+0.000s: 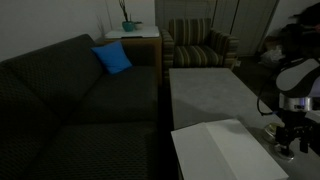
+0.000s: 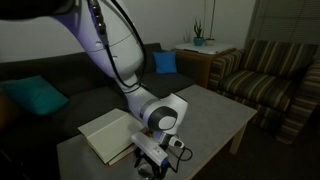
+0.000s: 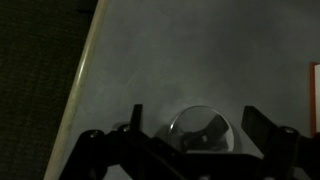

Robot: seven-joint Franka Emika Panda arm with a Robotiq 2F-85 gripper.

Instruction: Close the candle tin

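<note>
On the grey table, beneath the wrist: the candle tin's loose lid, round, silvery and shiny.
Gripper: the gripper (image 3: 195, 115) comes in from the lower edge of the wrist view and points down at the table top.
Jaws: spread wide, one on each side of the loose lid. Neither touches it and nothing is pinched.
Table: the table (image 3: 170, 60) is pale grey. Its edge runs slantwise at the left of the wrist view, with dark carpet (image 3: 35, 90) beyond.
Arm: the white arm (image 2: 110, 45) arches down from the upper left in an exterior view.
White sheet: a white sheet or open book (image 2: 108, 135) lies flat on the table just beside the gripper, seen in both exterior views.
Sofa: a dark sofa (image 1: 70, 100) stands left of the table and carries a blue cushion (image 1: 112, 58).
Second cushion: a teal cushion (image 2: 35, 95) sits at the left in an exterior view.
Armchair: a striped armchair (image 1: 200, 45) stands beyond the table's far end.
Side table: a side table (image 1: 140, 38) between sofa and armchair bears a potted plant (image 1: 128, 22).
</note>
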